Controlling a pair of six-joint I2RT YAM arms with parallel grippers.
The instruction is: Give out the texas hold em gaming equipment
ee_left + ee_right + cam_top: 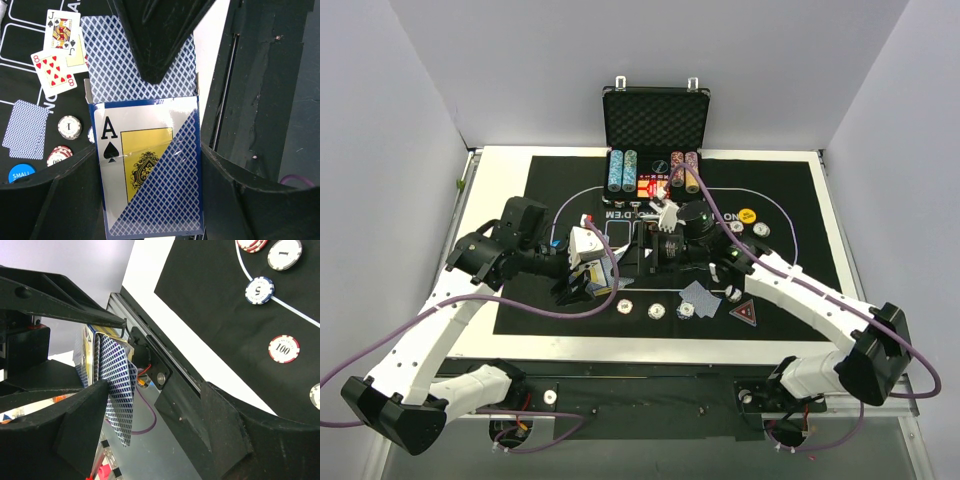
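Left tool (578, 280) clamped on the boxed deck (150, 170), aloft left of centre over the bench (500, 170); cards (110, 60) look light, slick, bendy, so pinch one protruding edge; right tool (155, 390) gapes around them, none pinched.

Robot lab enclosure: bare grey walls (390, 100), white table (500, 165), exposed cables (560, 314).

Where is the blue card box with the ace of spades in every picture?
Top external: the blue card box with the ace of spades is left of the middle, over the mat.
Left wrist: it fills the lower middle.
Right wrist: it is at the left, seen edge-on.
Shared landmark: the black mat with white printing.
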